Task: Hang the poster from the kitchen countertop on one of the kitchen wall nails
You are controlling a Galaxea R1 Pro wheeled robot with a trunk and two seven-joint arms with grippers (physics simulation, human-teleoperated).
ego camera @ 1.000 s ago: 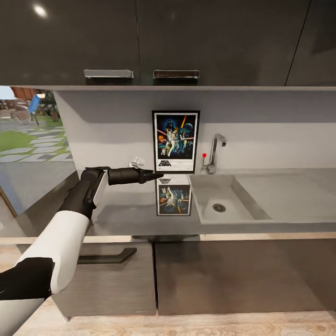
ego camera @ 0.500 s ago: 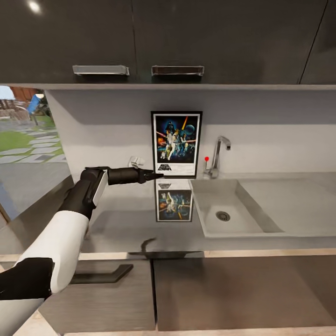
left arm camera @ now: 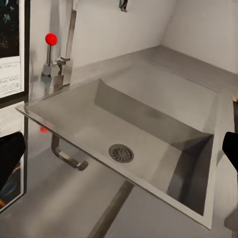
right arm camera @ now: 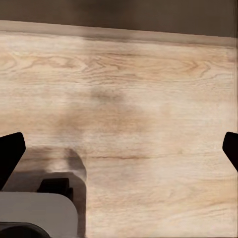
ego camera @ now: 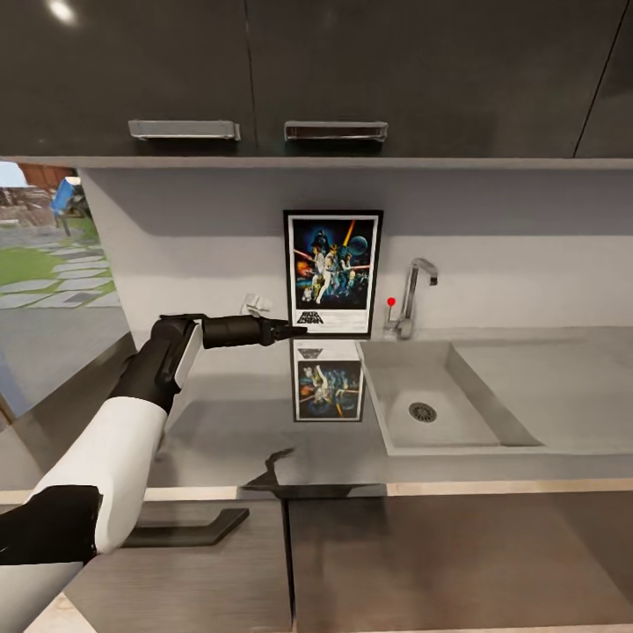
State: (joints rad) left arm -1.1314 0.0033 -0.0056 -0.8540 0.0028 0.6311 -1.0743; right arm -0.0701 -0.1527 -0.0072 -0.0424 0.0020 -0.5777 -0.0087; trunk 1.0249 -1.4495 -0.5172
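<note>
the poster (ego camera: 333,272) is shown standing upright at the back of the kitchen countertop (ego camera: 229,422), leaning on the pale wall, just beside the sink basin (ego camera: 435,396) and the chrome tap (ego camera: 411,294). compared with a second ago, the whole head view has shifted, so the camera is judged to have moved; the left gripper (ego camera: 283,331) is now seen at the poster's lower left corner, but still short of the frame. in the left wrist view its fingers (left arm camera: 11,158) are spread wide, nothing held. the right gripper (right arm camera: 119,148) is likewise wide apart over a wooden floor (right arm camera: 129,99). a grasp is judged not yet imminent. dark upper cabinets (ego camera: 308,79) hang above the poster; its mirror image lies on the glossy slab.
</note>
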